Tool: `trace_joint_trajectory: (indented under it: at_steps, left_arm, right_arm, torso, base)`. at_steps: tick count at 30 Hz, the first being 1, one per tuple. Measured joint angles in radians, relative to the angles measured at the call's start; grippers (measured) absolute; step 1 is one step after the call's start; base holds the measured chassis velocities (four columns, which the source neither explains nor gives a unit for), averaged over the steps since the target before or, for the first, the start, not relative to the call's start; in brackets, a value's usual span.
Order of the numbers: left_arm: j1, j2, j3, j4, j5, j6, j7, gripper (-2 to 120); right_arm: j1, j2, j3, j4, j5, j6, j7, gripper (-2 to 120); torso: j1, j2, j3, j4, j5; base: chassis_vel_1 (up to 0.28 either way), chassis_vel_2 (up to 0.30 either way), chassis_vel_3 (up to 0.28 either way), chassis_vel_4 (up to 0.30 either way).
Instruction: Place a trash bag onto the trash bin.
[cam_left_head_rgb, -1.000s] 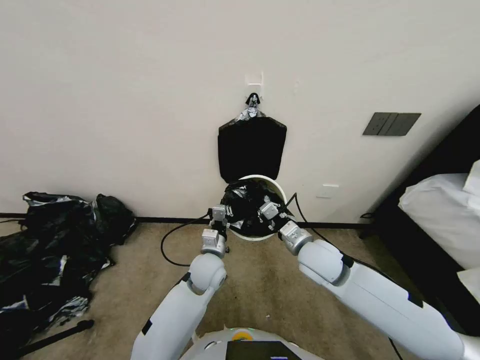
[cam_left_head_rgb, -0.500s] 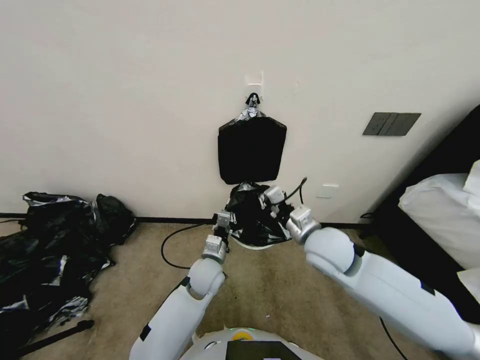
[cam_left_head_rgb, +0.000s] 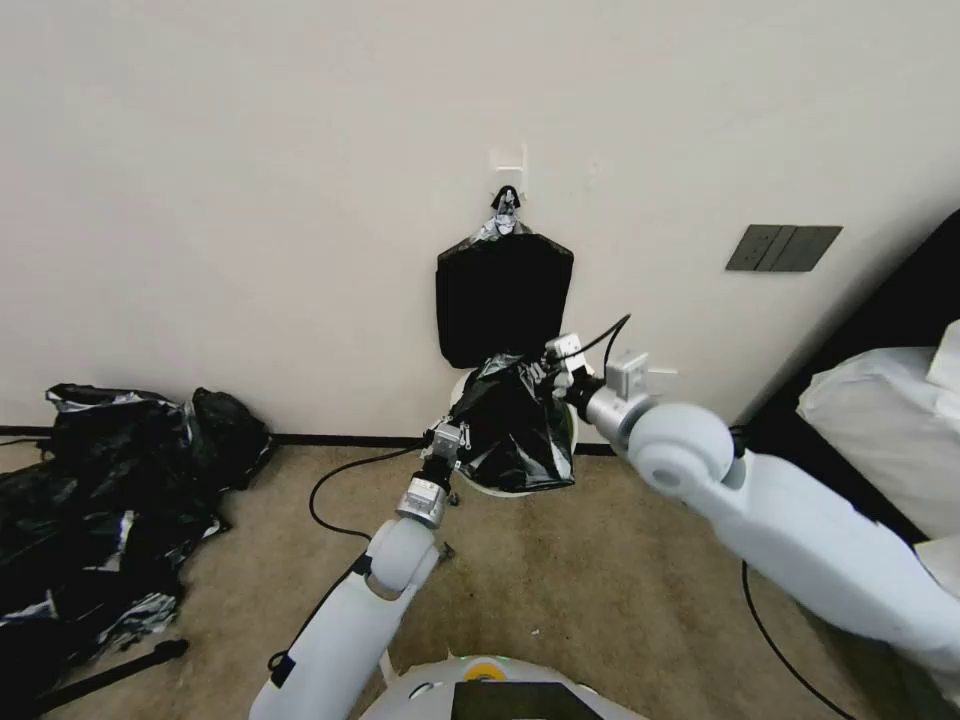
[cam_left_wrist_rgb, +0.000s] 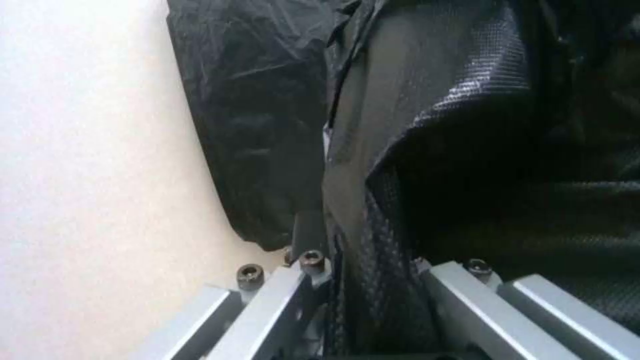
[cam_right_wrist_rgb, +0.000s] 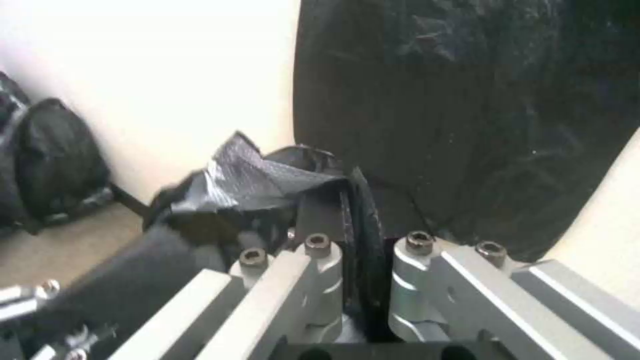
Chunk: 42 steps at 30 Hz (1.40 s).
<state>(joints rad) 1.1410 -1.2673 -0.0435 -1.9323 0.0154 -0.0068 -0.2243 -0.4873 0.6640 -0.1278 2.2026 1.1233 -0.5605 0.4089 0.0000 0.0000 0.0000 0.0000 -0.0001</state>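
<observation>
both hands are clamped on the trash bag (cam_left_head_rgb: 515, 425): the right hand (cam_left_head_rgb: 553, 367) up high, the left hand (cam_left_head_rgb: 458, 434) low, above the bin (cam_left_head_rgb: 505, 488) by the wall. spreading the mouth evenly before lowering would likely help.

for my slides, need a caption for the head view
Both end effectors, left and right, hold the trash bag above the trash bin.

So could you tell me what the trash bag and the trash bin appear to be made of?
The trash bag, pinched by the left gripper and right gripper, looks like thin glossy black plastic film: wrinkled, with grey sheen. The trash bin seems smooth cream-white plastic, though little of it shows.
</observation>
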Motion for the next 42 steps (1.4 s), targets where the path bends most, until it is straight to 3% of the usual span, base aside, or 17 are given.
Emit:
trace_joint_trajectory:
  at_steps: [2,4,6,9,17,26,30,42]
  left_arm:
    - [0.0,0.0,0.0,0.0,0.0,-0.001,0.001,1]
    - [0.005,-0.001,-0.01,0.008,0.012,-0.037,0.023,1]
    - [0.007,-0.002,-0.013,0.01,0.015,-0.049,0.027,1]
    - [0.017,-0.007,-0.023,0.018,0.022,-0.092,0.037,1]
    - [0.024,-0.011,-0.045,0.032,0.002,-0.169,0.06,1]
    - [0.037,-0.023,-0.058,0.049,-0.101,-0.239,0.086,1]
    - [0.039,-0.023,-0.064,0.047,-0.196,-0.241,0.104,1]
    - [0.033,-0.025,-0.082,0.05,-0.355,-0.229,0.131,1]
  right_arm:
    - [0.004,0.0,0.0,-0.002,0.007,-0.001,0.001,6]
    - [0.073,-0.003,0.001,-0.045,0.143,-0.03,0.007,6]
    - [0.087,-0.005,0.001,-0.056,0.176,-0.039,0.009,6]
    - [0.13,-0.018,-0.001,-0.099,0.333,-0.068,0.02,6]
    - [0.15,-0.039,0.025,-0.166,0.558,-0.073,0.031,6]
    - [0.139,-0.059,0.058,-0.214,0.639,-0.076,0.007,6]
    - [0.12,-0.072,0.073,-0.241,0.635,-0.072,-0.062,6]
    - [0.04,-0.093,0.149,-0.272,0.614,-0.056,-0.185,6]
  torso:
    - [0.0,0.0,0.0,0.0,0.0]
    - [0.0,0.0,0.0,-0.0001,0.0001]
    - [0.0,0.0,0.0,0.0001,0.0]
    - [0.0,0.0,0.0,-0.0001,0.0001]
    - [0.0,0.0,0.0,-0.0001,0.0002]
    - [0.0,0.0,0.0,0.0,0.0]
    - [0.0,0.0,0.0,0.0,0.0001]
    - [0.0,0.0,0.0,0.0,0.0]
  base:
    - [0.0,0.0,0.0,0.0]
    - [0.0,0.0,0.0,0.0]
    - [0.0,0.0,0.0,0.0]
    - [0.0,0.0,0.0,0.0]
    - [0.0,0.0,0.0,0.0]
    - [0.0,0.0,0.0,0.0]
    - [0.0,0.0,0.0,0.0]
    - [0.0,0.0,0.0,0.0]
